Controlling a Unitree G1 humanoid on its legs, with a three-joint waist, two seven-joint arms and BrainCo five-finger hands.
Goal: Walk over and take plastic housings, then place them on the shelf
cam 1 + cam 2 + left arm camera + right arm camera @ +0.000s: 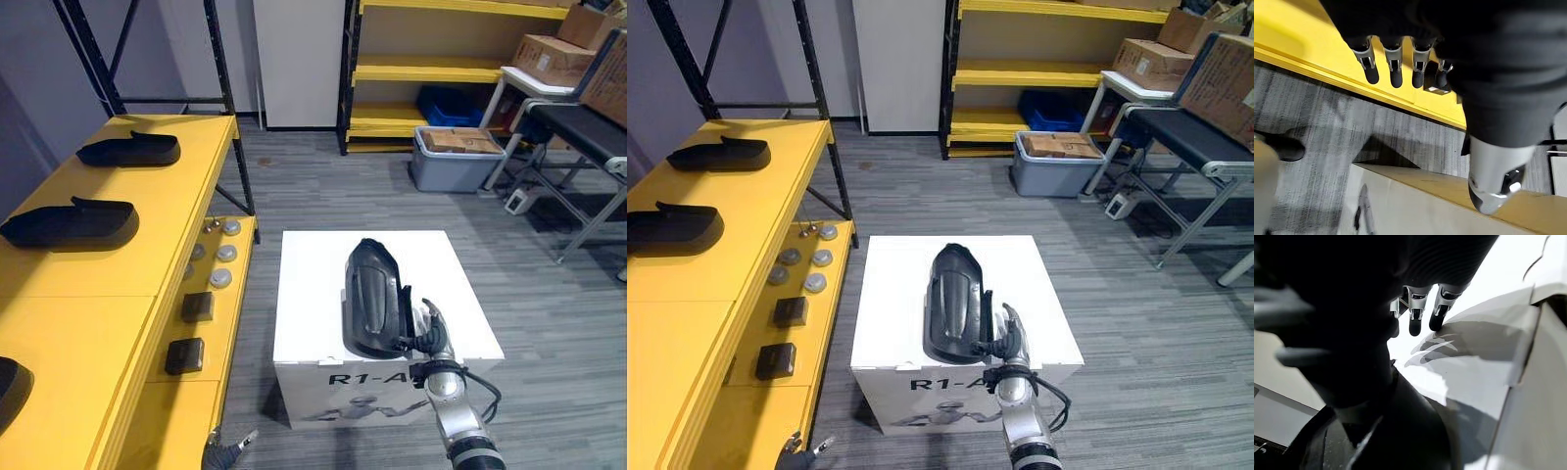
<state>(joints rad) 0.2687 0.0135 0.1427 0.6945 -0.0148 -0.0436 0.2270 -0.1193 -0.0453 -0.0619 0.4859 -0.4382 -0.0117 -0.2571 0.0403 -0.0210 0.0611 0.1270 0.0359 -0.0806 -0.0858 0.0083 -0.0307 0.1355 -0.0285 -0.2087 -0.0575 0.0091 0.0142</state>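
Black plastic housing (pixel 370 294) lengthwise on the white box (pixel 309 284), toward its near edge; right robot hand (pixel 429 333) at its near right edge, fingers curled. Left robot hand (pixel 1395 68) low, fingers relaxed. Grey bin (pixel 441 178) with brown cardboard (pixel 460 140) inside.

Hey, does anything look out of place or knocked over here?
Nothing stands out. The black housing lies on the white box, right hand at its near end. Other housings sit in a row on the yellow shelf.
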